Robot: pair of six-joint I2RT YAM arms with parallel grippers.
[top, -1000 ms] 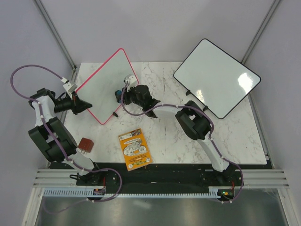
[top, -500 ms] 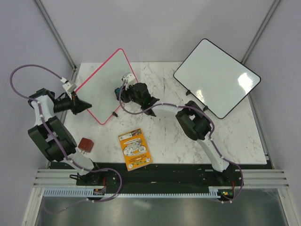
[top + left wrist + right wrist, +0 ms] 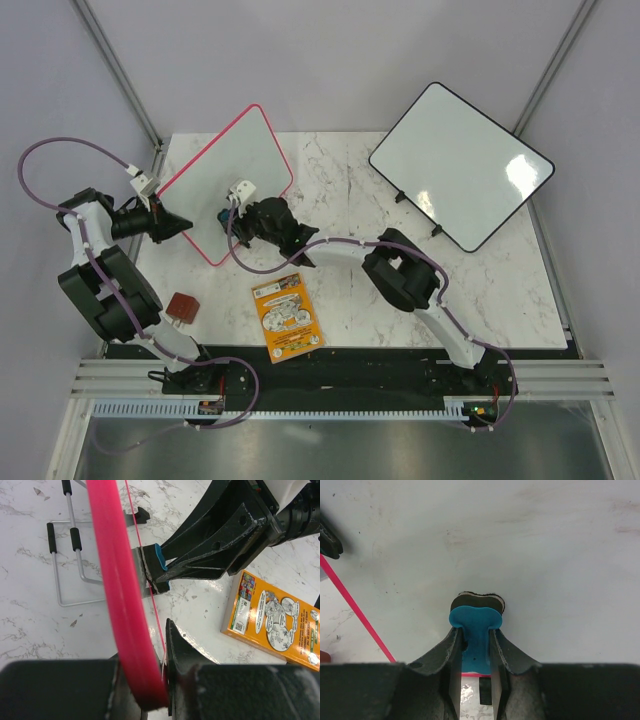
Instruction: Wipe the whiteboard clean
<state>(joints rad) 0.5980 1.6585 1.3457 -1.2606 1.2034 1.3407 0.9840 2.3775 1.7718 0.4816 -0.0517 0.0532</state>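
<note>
The pink-framed whiteboard (image 3: 228, 178) stands tilted at the table's back left. My left gripper (image 3: 183, 224) is shut on its pink frame (image 3: 120, 605) at the lower left edge and holds it. My right gripper (image 3: 228, 214) is shut on a blue eraser (image 3: 476, 625) whose dark felt pad presses flat on the board face (image 3: 520, 545). The eraser also shows in the left wrist view (image 3: 156, 562), against the board. Faint smudges mark the board's upper right in the right wrist view.
A larger black-framed whiteboard (image 3: 460, 165) stands at the back right. An orange booklet (image 3: 287, 316) lies near the front. A small brown block (image 3: 182, 306) sits at the front left. A wire stand (image 3: 70, 555) lies behind the pink board.
My right gripper has slid the eraser left and down across the board face, from near its right edge toward the lower middle. The left gripper has held still.
</note>
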